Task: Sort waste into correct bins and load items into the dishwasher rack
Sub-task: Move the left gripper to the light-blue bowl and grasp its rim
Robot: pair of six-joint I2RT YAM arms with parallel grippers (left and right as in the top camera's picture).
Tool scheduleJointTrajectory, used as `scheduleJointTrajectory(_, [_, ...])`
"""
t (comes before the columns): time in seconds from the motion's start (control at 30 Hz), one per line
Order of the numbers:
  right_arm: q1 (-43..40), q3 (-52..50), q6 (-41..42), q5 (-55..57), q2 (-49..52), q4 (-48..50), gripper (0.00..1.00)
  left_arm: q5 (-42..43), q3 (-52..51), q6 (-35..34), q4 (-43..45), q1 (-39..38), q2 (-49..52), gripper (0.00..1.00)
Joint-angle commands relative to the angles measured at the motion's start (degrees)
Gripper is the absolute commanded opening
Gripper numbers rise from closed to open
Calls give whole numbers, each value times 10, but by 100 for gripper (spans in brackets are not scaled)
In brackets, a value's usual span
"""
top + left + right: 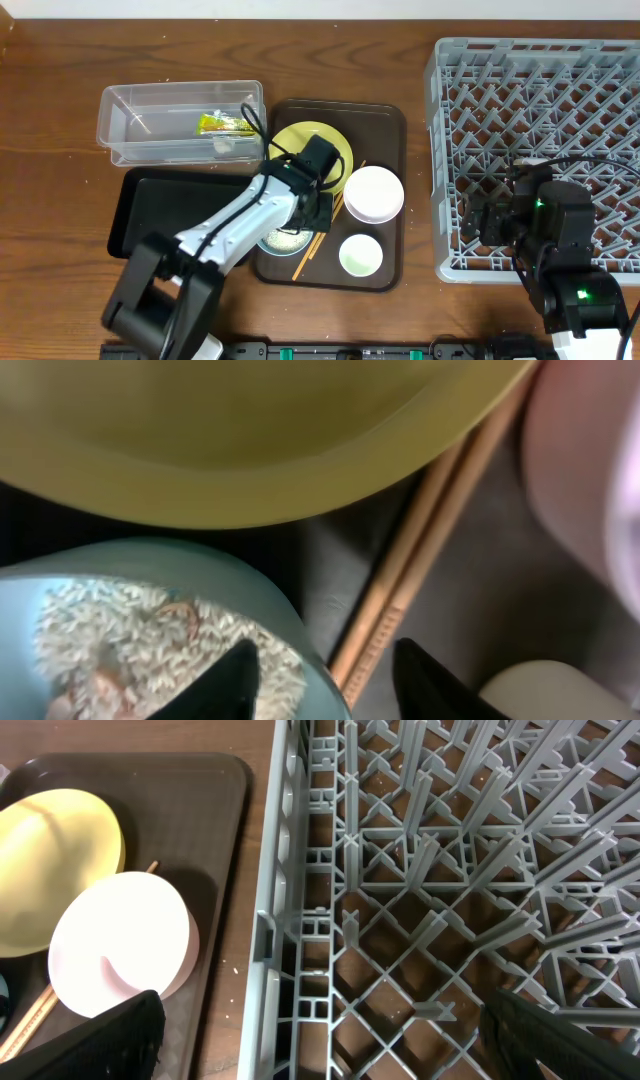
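Overhead, the grey dishwasher rack (pixel 437 150) fills the right of the tabletop (pixel 60 80), and the right fingers (pixel 110 1040) hang over its near-left corner, spread as wide as they go and holding nothing. The brown serving tray (pixel 385 125) sits in the middle. To its left are the black tray (pixel 160 215) and, behind that, the clear tub (pixel 150 110), which has the wrapper (pixel 222 124) inside. On the serving tray are the yellow plate (pixel 300 140), the white bowl (pixel 373 193), the light blue bowl (pixel 200 560) and the green cup (pixel 360 255).

The chopsticks (pixel 420 550) lie flat between the two bowls. Their long axis runs diagonally from the tray's near edge up towards the plate's right rim. The rice (pixel 120 630) is heaped in the light blue bowl.

The left arm is much the nearer. In its wrist view the left fingers (pixel 235 680) are about half open and grip nothing. One tip is over the rice inside the bowl, and the other is outside it, past the chopsticks. Both the bowl's rim and the middle of the sticks therefore lie in the gap, directly below. I cannot tell which of them a closing pinch would catch; the sticks cross the gap at a slant
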Motion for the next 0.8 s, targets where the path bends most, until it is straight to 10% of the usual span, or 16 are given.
scheduleJointTrajectory(0.0, [-3,13,5,-2,-2,0,99,-3,-3,4,0,0,19,38])
scheduleJointTrajectory(0.4, [-3,13,4,-2,-2,-1,99,-3,-3,1,0,0,21,6])
scheduleJointTrajectory(0.77, [-3,13,4,-2,-2,-5,99,-3,26,2,-64,0,-21,6])
